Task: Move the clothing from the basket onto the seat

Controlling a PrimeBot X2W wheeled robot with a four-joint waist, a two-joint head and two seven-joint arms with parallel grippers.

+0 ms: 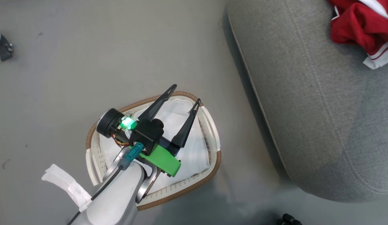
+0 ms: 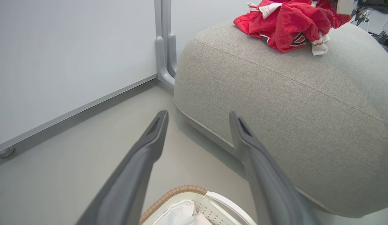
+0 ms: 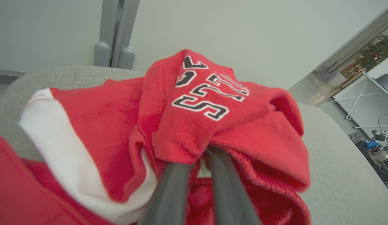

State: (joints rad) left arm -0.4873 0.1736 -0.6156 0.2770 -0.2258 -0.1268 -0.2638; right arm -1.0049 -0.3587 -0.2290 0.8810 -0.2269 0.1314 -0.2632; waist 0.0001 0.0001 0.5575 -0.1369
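Handling the clothing (image 3: 119,125) should be easy, we judge: it is soft, light cloth that folds and drapes, so a pinch on a thick bunched fold will hold better than one on the thin white trim. Nearest to us, the left end effector (image 1: 186,93) hangs released, fingers spread wide, above the basket (image 1: 216,162), where the part we see holds just the white liner (image 1: 194,153). Beside the basket stands the seat (image 1: 306,109). Farther, on top of the seat, the clothing lies crumpled, well apart from the left end effector. The right end effector (image 3: 200,156) is there, fingers drawn close with fabric between and tips hidden under a fold; it seems clenched on the clothing.
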